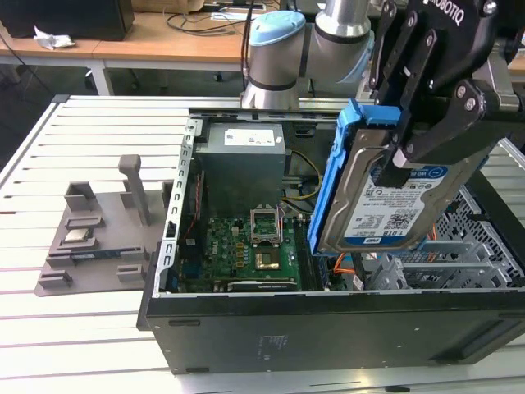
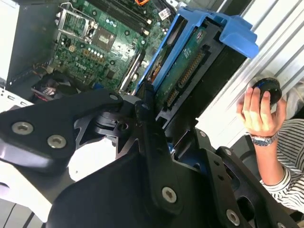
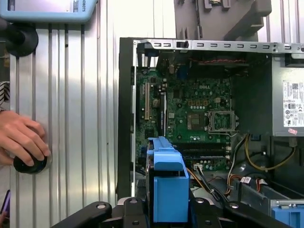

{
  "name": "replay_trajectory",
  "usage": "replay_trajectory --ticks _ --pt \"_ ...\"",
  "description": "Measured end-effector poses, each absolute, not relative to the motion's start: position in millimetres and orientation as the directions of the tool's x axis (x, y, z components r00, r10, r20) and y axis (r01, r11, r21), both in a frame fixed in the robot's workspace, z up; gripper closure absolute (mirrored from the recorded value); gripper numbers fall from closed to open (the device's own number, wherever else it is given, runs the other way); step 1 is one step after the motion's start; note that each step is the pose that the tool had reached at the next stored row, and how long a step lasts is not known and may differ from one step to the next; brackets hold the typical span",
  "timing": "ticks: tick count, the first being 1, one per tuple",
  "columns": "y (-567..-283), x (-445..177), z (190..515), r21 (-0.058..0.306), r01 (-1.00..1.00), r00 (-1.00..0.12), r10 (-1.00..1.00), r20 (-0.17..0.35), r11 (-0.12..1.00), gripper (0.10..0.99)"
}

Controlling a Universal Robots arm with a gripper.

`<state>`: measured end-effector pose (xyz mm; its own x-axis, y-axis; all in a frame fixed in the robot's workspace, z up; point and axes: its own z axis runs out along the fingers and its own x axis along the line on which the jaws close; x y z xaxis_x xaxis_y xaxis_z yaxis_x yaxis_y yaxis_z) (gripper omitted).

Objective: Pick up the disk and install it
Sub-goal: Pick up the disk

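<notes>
My gripper (image 1: 395, 135) is shut on the disk (image 1: 385, 201), a silver hard drive with a white-and-blue label in a blue carrier bracket. It holds the disk on edge, slightly tilted, above the right half of the open computer case (image 1: 246, 328). In the second wrist view the disk's (image 2: 190, 61) green underside and connector show between my black fingers (image 2: 147, 118), over the motherboard. In the first wrist view the blue bracket (image 3: 166, 180) rises from my gripper (image 3: 166, 216), with the case interior beyond it.
Inside the case lie a green motherboard (image 1: 246, 246), a grey power supply (image 1: 246, 156) and a grey metal drive cage (image 1: 476, 254). A grey fixture (image 1: 90, 238) with a small chip sits at the exterior view's left. A person's hand (image 3: 21, 140) rests on a black knob beside the case.
</notes>
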<state>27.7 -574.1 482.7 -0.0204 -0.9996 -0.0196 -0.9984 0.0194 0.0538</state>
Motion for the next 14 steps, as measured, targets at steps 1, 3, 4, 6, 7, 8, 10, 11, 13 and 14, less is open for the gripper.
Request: replay_trajectory --ticks 1,3,4,6,7,8,10,11,13,14 --pt "-573 31 481 0.055 -0.998 -0.021 -1.0 -0.02 0.019 0.722" --pt "-571 39 478 0.057 -0.998 -0.021 -1.0 -0.019 0.02 0.722" --pt "-570 43 477 0.059 -0.998 -0.021 -1.0 -0.018 0.02 0.722" --pt "-568 50 475 0.061 -0.998 -0.021 -1.0 -0.017 0.019 0.722" --pt "-566 56 474 0.063 -0.998 -0.021 -1.0 -0.017 0.02 0.722" --pt "-564 62 472 0.065 -0.998 -0.021 -1.0 -0.016 0.02 0.722" --pt "-562 68 470 0.067 -0.998 -0.021 -1.0 -0.016 0.02 0.722" --pt "-561 71 468 0.069 -0.997 -0.021 -1.0 -0.015 0.02 0.722" --pt "-559 78 466 0.071 -0.997 -0.021 -1.0 -0.015 0.02 0.722" --pt "-559 81 465 0.073 -0.997 -0.021 -1.0 -0.014 0.02 0.722"
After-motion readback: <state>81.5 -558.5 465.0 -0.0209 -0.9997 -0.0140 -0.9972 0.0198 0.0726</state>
